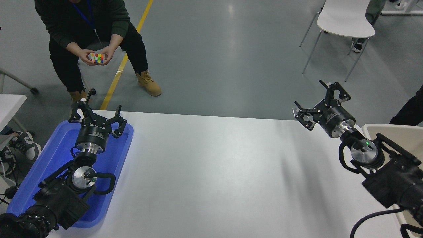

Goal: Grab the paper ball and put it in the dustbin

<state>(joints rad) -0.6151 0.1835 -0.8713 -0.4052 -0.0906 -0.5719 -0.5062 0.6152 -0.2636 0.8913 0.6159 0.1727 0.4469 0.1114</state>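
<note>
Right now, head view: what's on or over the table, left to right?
blue tray → left gripper, open, above the tray's far end → bare white table → right gripper, open, over the table's far right corner → dustbin at the right edge. No paper ball visible.

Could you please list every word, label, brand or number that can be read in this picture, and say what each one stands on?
No text here can be read with confidence.
Left claw: a small pale marking on its black body, too small to read.
Right claw: faint pale print on its body, blurred.
Person's badge strap: no print can be made out.
Colour cube: coloured squares only, no writing.
</note>
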